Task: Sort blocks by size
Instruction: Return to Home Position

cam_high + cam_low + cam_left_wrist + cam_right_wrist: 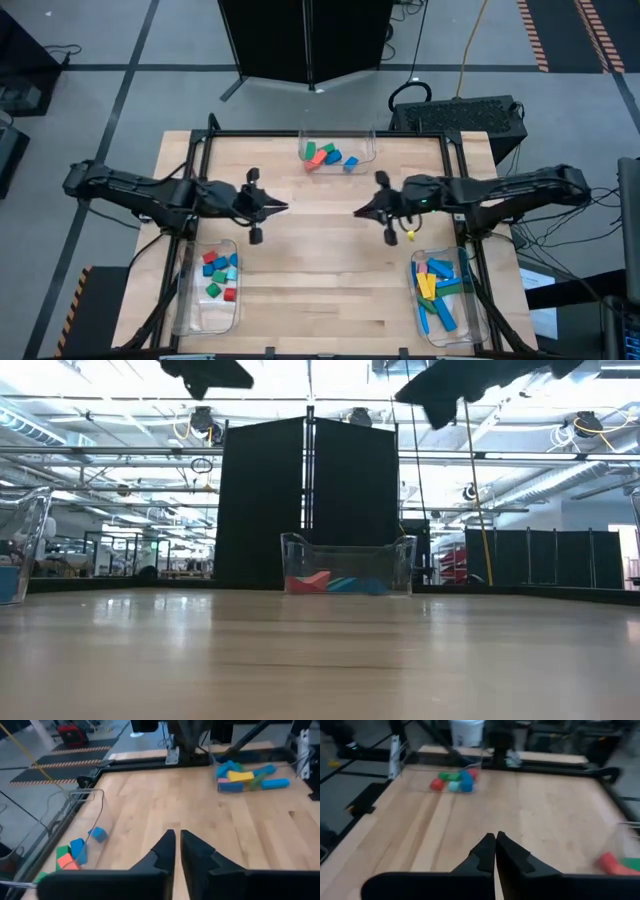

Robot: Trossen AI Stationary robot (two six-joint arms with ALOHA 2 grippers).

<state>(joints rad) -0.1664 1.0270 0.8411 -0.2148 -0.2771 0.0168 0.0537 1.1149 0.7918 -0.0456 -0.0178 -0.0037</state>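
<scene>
L end effector (pixel 283 207) & R end effector (pixel 358 212) clenched empty, tip-to-tip over worktop (pixel 320 270) centre; blocks (pixel 325 155) all binned at edges.

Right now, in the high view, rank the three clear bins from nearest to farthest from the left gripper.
1. The top bin, at the table's far edge, diagonally ahead of the left gripper.
2. The bottom left bin, on that arm's own side, by the near edge.
3. The bottom right bin, across the table at the near right corner.
</scene>
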